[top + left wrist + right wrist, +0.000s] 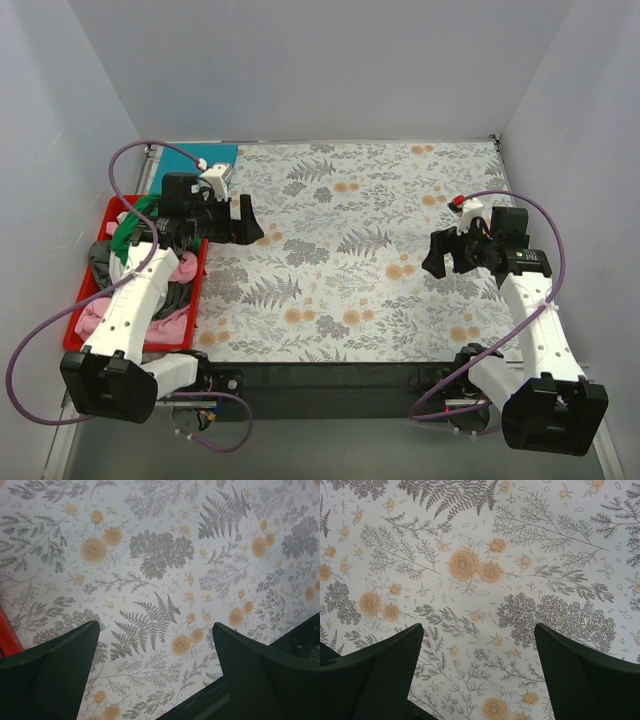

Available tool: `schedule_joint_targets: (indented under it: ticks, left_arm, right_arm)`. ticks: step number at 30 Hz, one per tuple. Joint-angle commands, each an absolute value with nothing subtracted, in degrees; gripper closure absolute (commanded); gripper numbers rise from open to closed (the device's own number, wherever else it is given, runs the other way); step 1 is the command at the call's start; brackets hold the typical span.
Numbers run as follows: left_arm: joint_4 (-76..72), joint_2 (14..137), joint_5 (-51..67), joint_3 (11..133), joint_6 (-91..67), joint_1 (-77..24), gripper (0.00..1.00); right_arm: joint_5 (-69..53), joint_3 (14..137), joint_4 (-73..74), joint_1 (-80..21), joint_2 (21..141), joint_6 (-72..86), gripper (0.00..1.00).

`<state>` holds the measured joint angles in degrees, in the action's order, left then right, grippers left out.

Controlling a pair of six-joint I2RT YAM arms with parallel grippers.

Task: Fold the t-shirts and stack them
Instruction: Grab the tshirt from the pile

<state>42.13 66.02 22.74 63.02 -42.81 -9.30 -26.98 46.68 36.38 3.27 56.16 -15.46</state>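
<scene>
Left claw (245, 220) and right claw (437, 255) both hang wide open and empty over the floral surface (380, 200), t-shirts (180, 270) tangled in the red tray (108, 210), a teal-blue t-shirt (195, 158) beyond it, so one grab could drag several out together.

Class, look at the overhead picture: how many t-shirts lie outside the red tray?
1: the teal-blue t-shirt at the far left corner of the table, behind the red tray; the left arm may hide others.
</scene>
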Motion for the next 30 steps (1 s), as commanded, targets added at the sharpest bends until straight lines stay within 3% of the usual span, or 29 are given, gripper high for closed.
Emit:
schedule_joint_targets:
  ticks: [1, 4, 16, 20, 30]
  left_arm:
    - [45.52, 69.86, 31.16, 71.35, -42.01, -3.88, 0.04]
    - [49.56, 75.48, 37.78, 80.98, -40.79, 4.03, 0.04]
    - [74.52, 99.22, 43.25, 116.18, -19.09, 28.91, 0.04]
    - [76.73, 102.83, 38.24, 116.90, -12.59, 32.25, 0.04]
    - [69.71, 102.57, 31.82, 102.75, -8.09, 33.22, 0.10]
  right_arm:
    - [-28.04, 47.90, 36.65, 3.43, 56.69, -16.35, 0.02]
    - [-28.56, 48.43, 37.53, 3.43, 57.92, -16.35, 0.02]
    - [-30.58, 50.80, 39.29, 3.34, 60.29, -17.49, 0.02]
    - [-30.76, 51.06, 39.29, 3.34, 61.26, -17.67, 0.02]
    - [-32.52, 50.63, 39.46, 3.34, 62.75, -17.75, 0.02]
